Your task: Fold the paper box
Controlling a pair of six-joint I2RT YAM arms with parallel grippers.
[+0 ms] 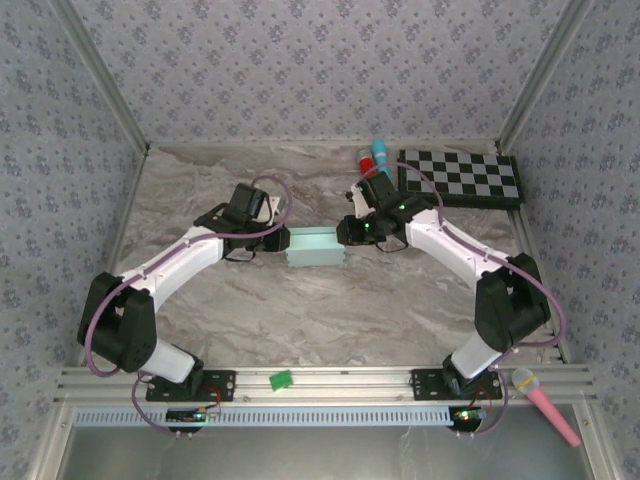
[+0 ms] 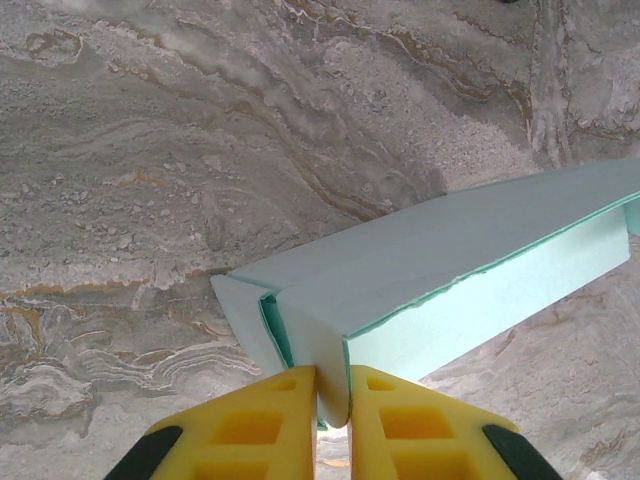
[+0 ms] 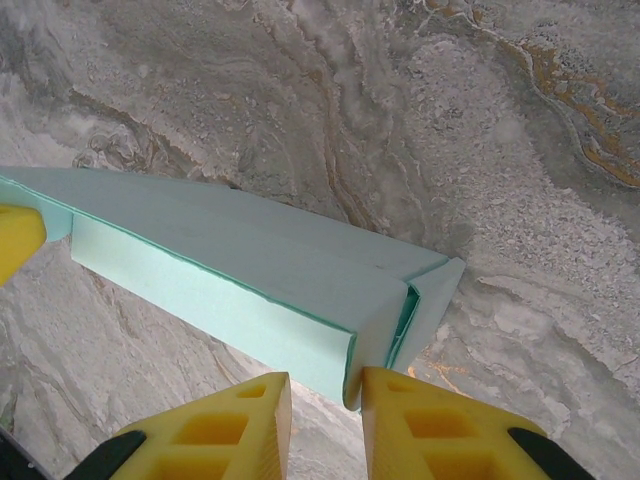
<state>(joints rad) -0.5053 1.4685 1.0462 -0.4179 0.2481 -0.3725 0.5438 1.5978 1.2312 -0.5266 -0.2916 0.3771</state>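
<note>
Yellow left fingers pinch one end of the paper box; right fingers flank the other end, grip unclear. Marbled tabletop, floral walls around.

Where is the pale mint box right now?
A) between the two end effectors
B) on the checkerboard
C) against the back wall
A: the paper box is mid-table, with the left end effector pinching one end and the right end effector at the other.

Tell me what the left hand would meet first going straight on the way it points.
The paper box: the left hand pinches its end; beyond, the marbled tabletop.
</note>
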